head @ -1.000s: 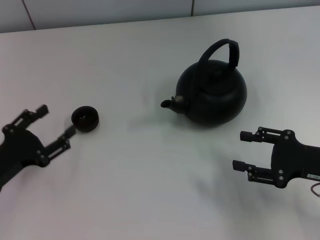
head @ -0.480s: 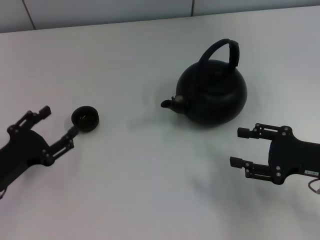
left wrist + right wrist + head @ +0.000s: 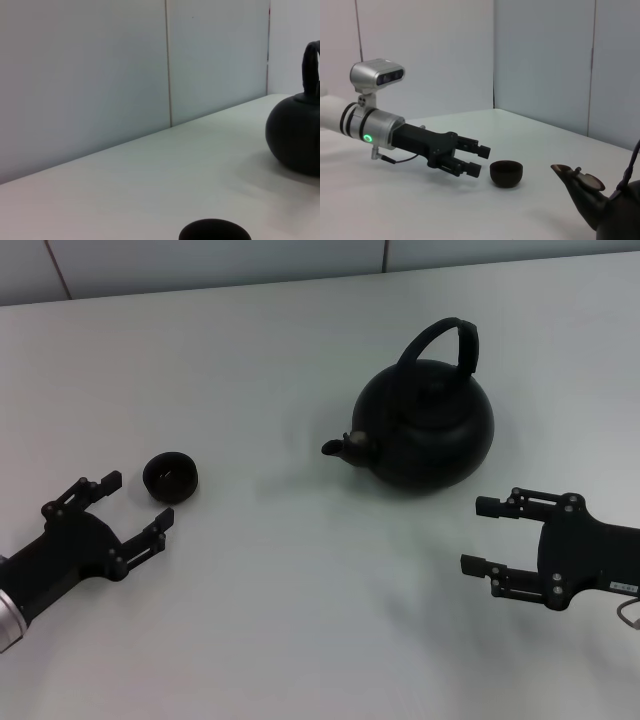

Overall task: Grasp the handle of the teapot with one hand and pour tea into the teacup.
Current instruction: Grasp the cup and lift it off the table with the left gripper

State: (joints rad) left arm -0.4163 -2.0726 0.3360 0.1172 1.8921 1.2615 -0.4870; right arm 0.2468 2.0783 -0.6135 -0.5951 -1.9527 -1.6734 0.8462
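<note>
The matte black teapot (image 3: 428, 430) stands on the white table at centre right, spout (image 3: 345, 446) pointing left. Its arched black handle (image 3: 445, 343) stands upright over the lid. The tiny black teacup (image 3: 170, 476) sits at the left; it also shows in the right wrist view (image 3: 506, 172) and the left wrist view (image 3: 215, 232). My left gripper (image 3: 138, 500) is open and empty, just in front of the cup. My right gripper (image 3: 480, 535) is open and empty, in front of the teapot's right side. The teapot also shows in the left wrist view (image 3: 295, 135).
The white table (image 3: 290, 600) ends at a pale panelled wall (image 3: 200, 260) at the back. In the right wrist view the left arm (image 3: 385, 132) with its camera reaches in toward the cup.
My left gripper has moved down toward the table. My right gripper moved slightly left, then stayed still. Teapot and cup have not moved.
</note>
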